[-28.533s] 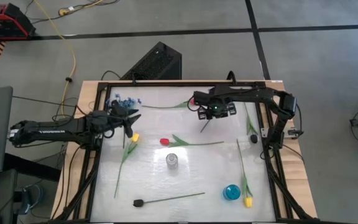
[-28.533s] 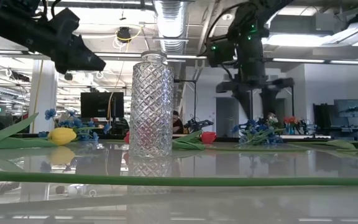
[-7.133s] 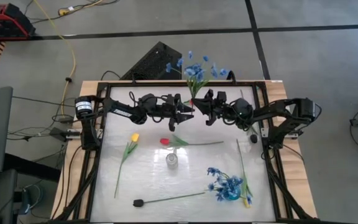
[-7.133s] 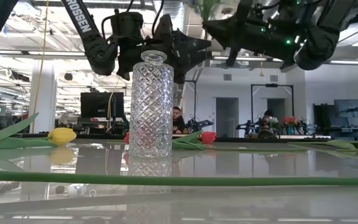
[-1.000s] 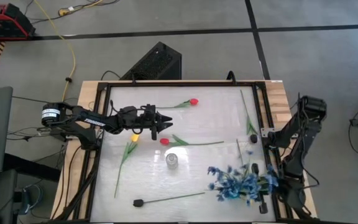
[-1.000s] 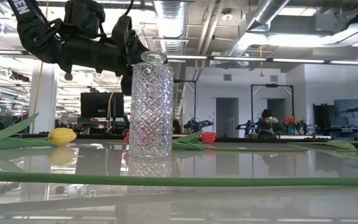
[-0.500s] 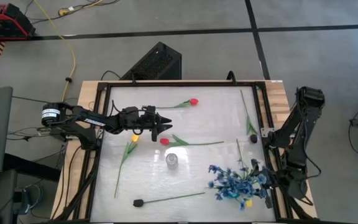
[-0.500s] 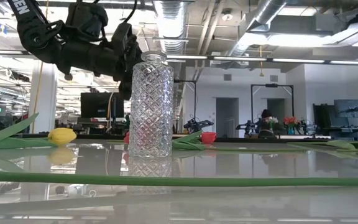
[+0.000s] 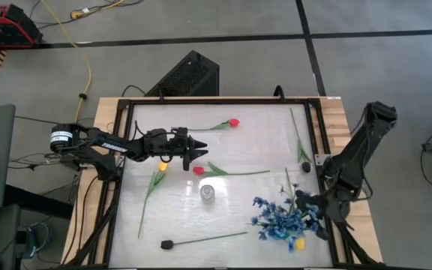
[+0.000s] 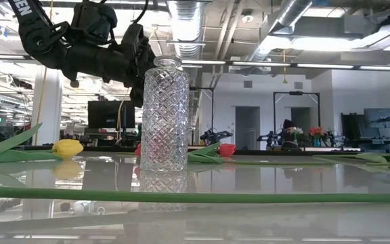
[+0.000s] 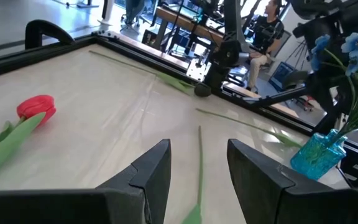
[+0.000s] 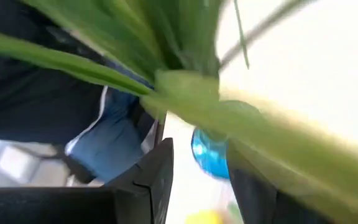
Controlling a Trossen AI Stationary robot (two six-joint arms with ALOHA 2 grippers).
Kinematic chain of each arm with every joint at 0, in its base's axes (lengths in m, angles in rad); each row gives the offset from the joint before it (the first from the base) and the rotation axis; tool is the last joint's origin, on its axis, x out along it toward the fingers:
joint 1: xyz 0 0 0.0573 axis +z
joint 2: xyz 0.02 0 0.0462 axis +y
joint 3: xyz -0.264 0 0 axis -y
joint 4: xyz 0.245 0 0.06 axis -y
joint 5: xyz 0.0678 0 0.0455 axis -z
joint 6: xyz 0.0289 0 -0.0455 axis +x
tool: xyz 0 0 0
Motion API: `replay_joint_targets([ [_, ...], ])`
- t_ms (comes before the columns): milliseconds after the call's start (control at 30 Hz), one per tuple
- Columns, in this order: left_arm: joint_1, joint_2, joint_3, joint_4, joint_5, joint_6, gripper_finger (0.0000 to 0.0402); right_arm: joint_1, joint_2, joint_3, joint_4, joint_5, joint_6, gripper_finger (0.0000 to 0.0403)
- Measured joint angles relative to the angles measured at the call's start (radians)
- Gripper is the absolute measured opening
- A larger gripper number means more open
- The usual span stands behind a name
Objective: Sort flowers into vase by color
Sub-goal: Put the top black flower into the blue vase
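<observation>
R claw (image 9: 311,212) part open by blue spray (image 9: 277,220)

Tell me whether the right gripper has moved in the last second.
Yes. In the high view the right gripper, beside the blue flower spray, has shifted away from the table's near right corner toward the blue vase; the clear vase stayed put.

Scattered flat across the white table: one red tulip (image 9: 233,121) near the far edge, another red tulip (image 9: 198,170) at mid-table with a long leafy stem, a yellow tulip (image 9: 162,165) toward the left with its stem running nearward, a black-headed stem (image 9: 168,244) along the near edge. Massed at the near right, bushy blue sprays (image 9: 278,217) over a blue vase (image 11: 316,154), beside another yellow tulip head (image 9: 299,243).
</observation>
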State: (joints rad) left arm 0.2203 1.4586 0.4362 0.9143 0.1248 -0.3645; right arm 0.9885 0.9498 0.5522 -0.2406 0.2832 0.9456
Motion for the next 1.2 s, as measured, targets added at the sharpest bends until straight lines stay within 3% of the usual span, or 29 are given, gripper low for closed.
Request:
replay_joint_targets([
  [133, 0.002, 0.000, 0.000, 0.011, -0.001, 0.000, 0.0145, -0.081, -0.031, 0.000, -0.112, -0.178, 0.056, 0.0163],
  [233, 0.003, 0.000, 0.000, 0.016, -0.001, 0.002, 0.0145, -0.124, -0.041, 0.000, -0.219, -0.228, 0.074, 0.0156],
  [667, 0.004, 0.000, 0.000, 0.011, 0.000, 0.029, 0.0145, -0.260, -0.042, 0.000, -0.544, -0.236, 0.120, 0.0127],
  [933, 0.017, 0.000, 0.000, 0.010, -0.001, 0.028, 0.0145, -0.420, -0.041, 0.016, -0.672, -0.231, 0.120, 0.0118],
  [1067, 0.017, 0.000, 0.000, 0.010, 0.000, 0.028, 0.0145, -0.530, -0.041, 0.072, -0.735, -0.170, 0.089, 0.0118],
  [1200, 0.017, 0.000, 0.000, 0.008, 0.000, 0.029, 0.0145, -0.620, -0.042, 0.165, -0.738, -0.085, -0.057, 0.0118],
])
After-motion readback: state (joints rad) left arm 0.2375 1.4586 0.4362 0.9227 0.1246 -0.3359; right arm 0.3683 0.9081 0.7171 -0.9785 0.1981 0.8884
